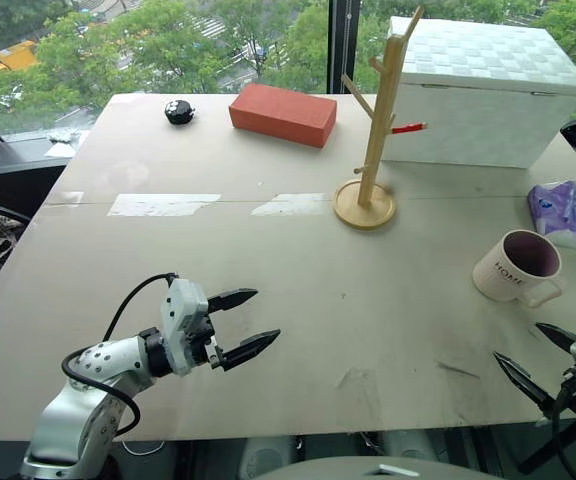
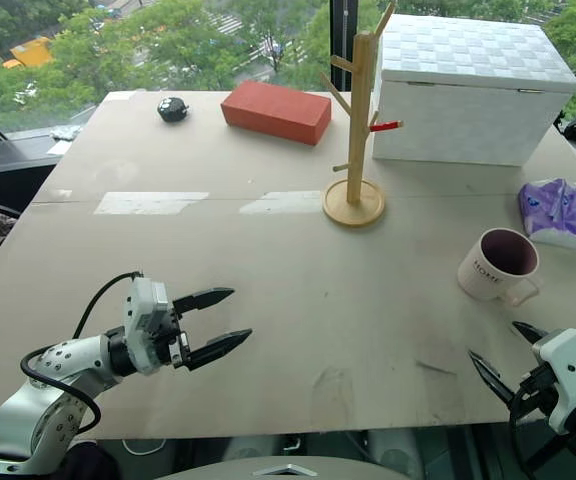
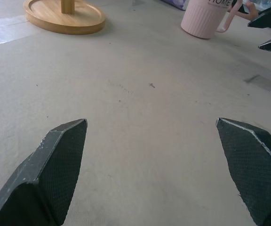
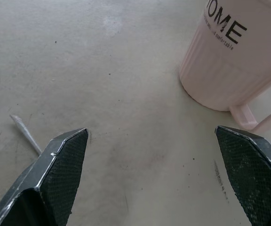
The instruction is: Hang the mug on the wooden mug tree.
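Standing upright, mug [image 1: 516, 265] just beyond spread right tool [image 1: 538, 360].

Colours and patterns on the beige tabletop [image 1: 268, 290]

A cream mug [image 1: 516, 267] with maroon inside and dark "HOME" lettering is seen; the light-wood mug tree [image 1: 373, 140] has one red-tipped peg. Behind it are found a red brick [image 1: 283, 113] and a white woven-patterned box [image 1: 483, 90]; a purple-patterned packet [image 1: 565, 212] lies beside the mug.
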